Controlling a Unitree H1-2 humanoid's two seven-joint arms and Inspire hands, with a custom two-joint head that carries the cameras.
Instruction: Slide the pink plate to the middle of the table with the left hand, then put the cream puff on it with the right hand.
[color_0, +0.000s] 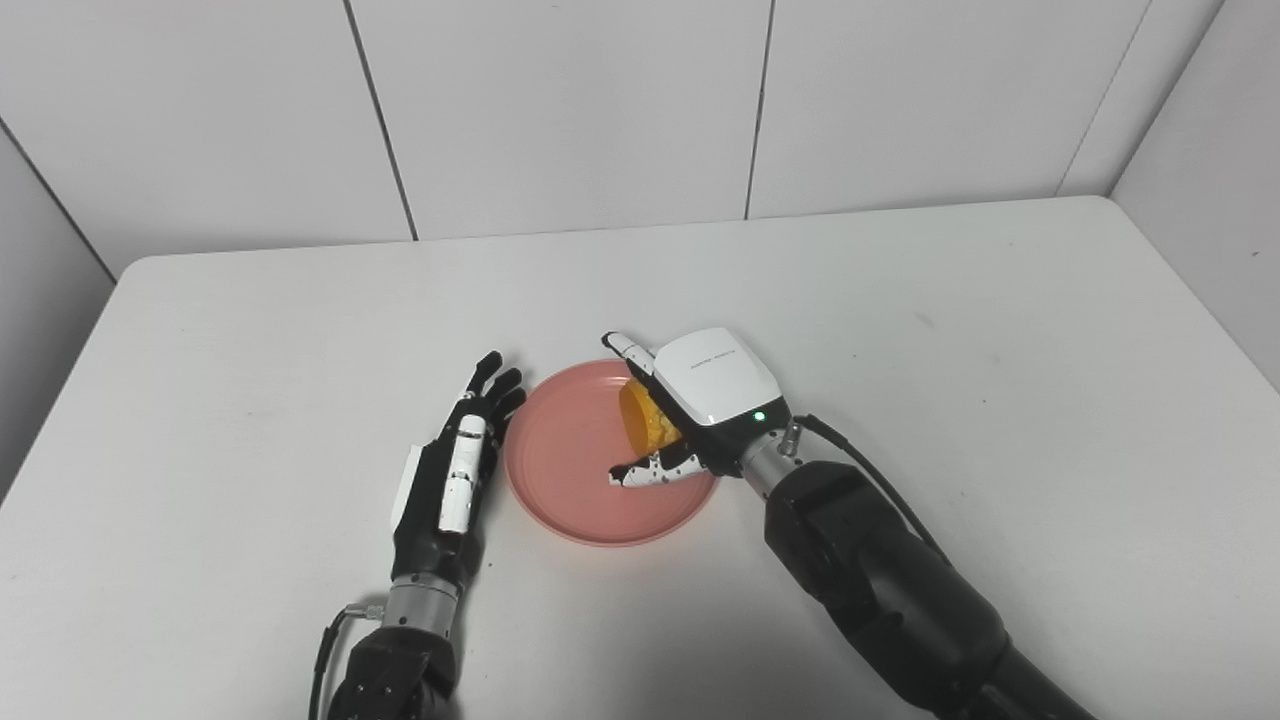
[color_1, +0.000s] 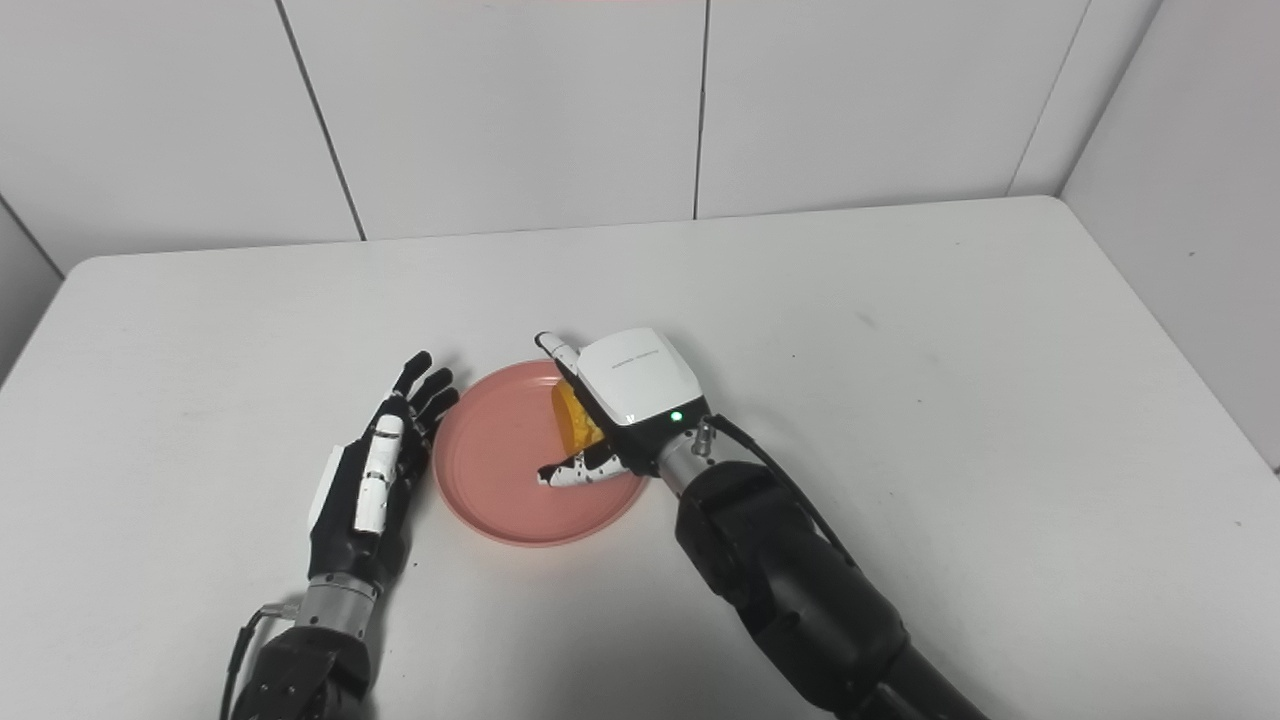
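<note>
Pastry, the yellow cream puff (color_0: 645, 418), is held between thumb and fingers of the right hand (color_0: 700, 400) over the pink plate (color_0: 570, 470), near mid-table. If released tilted, it could roll toward the rim. The left hand (color_0: 455, 480), fingers straight and empty, lies just beside the plate, which could be nudged by it.

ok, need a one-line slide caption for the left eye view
Right hand holds the cream puff over the pink plate while the open left hand rests beside it.
</note>
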